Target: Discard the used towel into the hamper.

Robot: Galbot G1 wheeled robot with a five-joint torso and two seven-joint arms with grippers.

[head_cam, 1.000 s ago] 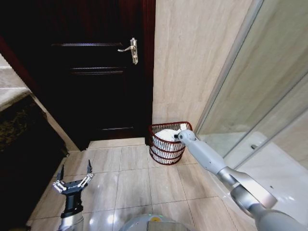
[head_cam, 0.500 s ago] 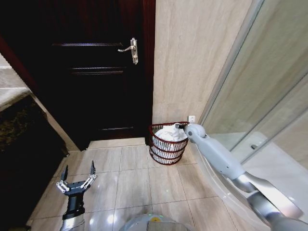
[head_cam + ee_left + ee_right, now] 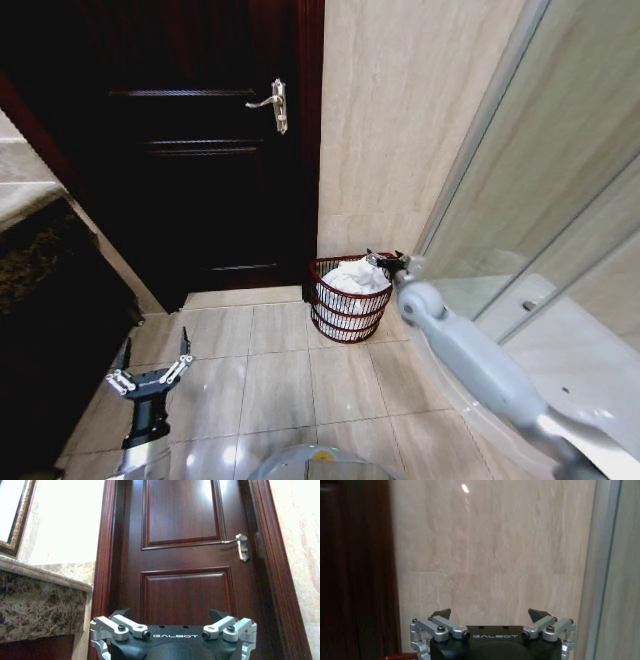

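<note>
The hamper (image 3: 345, 315), a small dark red wire basket, stands on the floor in the corner between the door and the tiled wall. The white towel (image 3: 352, 277) lies bunched inside it, rising to the rim. My right gripper (image 3: 385, 261) hovers open just above the hamper's far right rim, with nothing between its fingers. In the right wrist view that gripper (image 3: 490, 613) faces the beige wall tiles, jaws spread and empty. My left gripper (image 3: 153, 350) hangs open low on the left, over the floor tiles. The left wrist view has it (image 3: 170, 613) pointing at the door.
A dark wooden door (image 3: 200, 150) with a silver handle (image 3: 272, 103) is shut behind the hamper. A glass shower screen (image 3: 540, 200) runs along the right. A marble counter (image 3: 30, 200) stands at the left. Light floor tiles (image 3: 280, 370) lie open in the middle.
My right gripper has lifted out of the hamper and drawn back to its right rim, leaving the towel inside. The left gripper has shifted only slightly.
</note>
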